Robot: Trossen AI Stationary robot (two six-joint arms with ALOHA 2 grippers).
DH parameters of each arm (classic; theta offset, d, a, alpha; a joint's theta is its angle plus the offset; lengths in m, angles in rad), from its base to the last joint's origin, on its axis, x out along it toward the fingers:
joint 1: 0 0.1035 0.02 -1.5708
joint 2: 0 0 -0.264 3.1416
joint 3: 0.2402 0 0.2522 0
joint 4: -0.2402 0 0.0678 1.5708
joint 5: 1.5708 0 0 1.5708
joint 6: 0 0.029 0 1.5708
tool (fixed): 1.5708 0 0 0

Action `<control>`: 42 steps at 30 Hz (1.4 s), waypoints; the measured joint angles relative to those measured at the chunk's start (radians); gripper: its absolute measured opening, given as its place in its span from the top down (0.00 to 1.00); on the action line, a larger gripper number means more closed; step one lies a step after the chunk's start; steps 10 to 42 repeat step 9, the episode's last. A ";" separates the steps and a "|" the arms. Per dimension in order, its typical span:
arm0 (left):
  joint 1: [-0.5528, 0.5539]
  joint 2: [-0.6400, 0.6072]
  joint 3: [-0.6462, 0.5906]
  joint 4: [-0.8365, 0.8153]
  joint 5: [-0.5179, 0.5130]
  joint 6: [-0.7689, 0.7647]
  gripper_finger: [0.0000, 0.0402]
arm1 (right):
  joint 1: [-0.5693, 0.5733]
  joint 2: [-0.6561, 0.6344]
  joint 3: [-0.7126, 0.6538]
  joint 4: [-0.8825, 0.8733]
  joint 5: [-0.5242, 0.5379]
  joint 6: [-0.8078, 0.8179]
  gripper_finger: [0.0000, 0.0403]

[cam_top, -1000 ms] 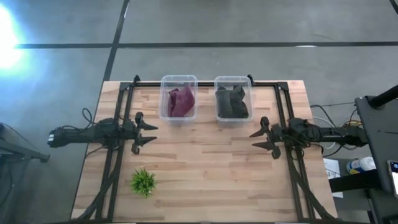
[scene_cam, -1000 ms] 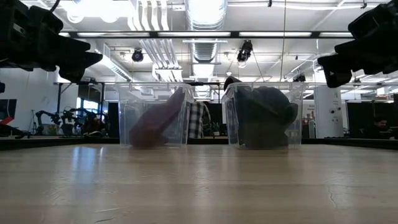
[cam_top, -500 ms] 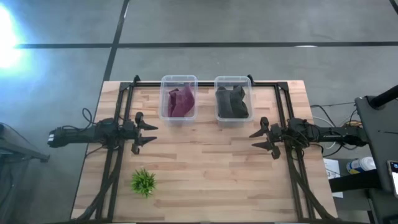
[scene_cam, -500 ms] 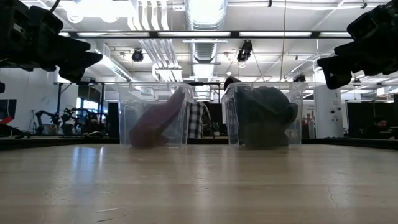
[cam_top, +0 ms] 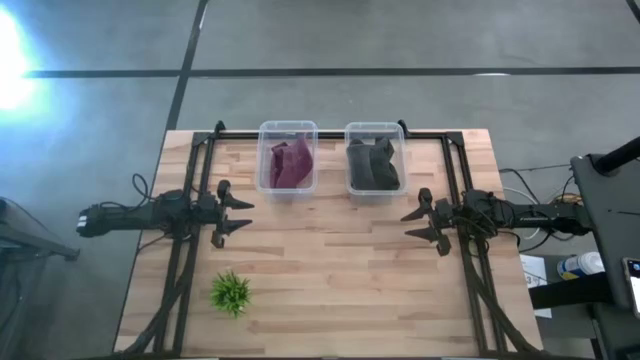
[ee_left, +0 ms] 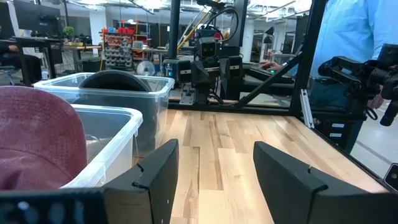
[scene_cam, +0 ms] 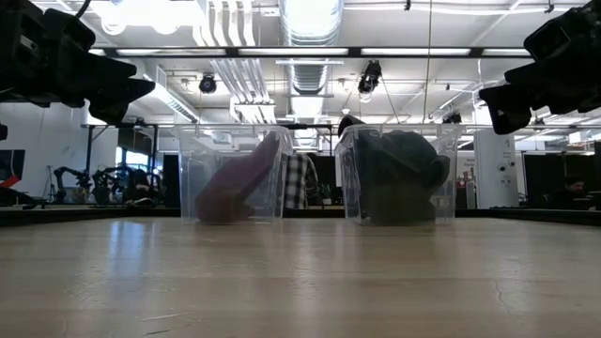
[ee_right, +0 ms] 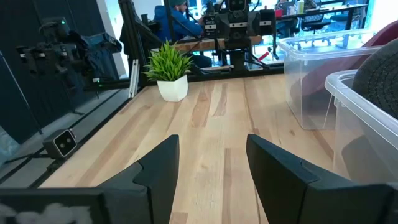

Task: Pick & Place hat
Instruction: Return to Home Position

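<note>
A maroon hat (cam_top: 291,163) lies in a clear plastic bin (cam_top: 288,129) at the table's far middle. A dark grey hat (cam_top: 373,165) lies in a second clear bin (cam_top: 375,128) to its right. Both bins show in the low view, the maroon hat (scene_cam: 235,183) on the left and the dark one (scene_cam: 399,174) on the right. My left gripper (cam_top: 240,214) is open and empty at the table's left, above the wood. My right gripper (cam_top: 415,223) is open and empty at the table's right. The left wrist view shows the maroon hat (ee_left: 37,137) close by.
A small green plant in a white pot (cam_top: 231,292) stands at the near left; it shows in the right wrist view (ee_right: 169,68). Black frame rails (cam_top: 185,270) run along both table sides. A person in a blue shirt (ee_left: 354,37) stands beyond the table. Bare wood lies between the grippers.
</note>
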 joint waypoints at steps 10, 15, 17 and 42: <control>0.000 0.000 0.000 0.000 0.000 0.000 0.50 | 0.000 0.000 0.000 0.000 0.000 0.000 0.54; 0.000 0.000 0.000 0.000 0.000 0.000 0.50 | 0.000 0.000 0.000 0.000 0.000 0.000 0.54; 0.000 0.000 0.000 0.000 0.000 0.000 0.50 | 0.000 0.000 0.000 0.000 0.000 0.000 0.54; 0.000 0.000 0.000 0.000 0.000 0.000 0.50 | 0.000 0.000 0.000 0.000 0.000 0.000 0.54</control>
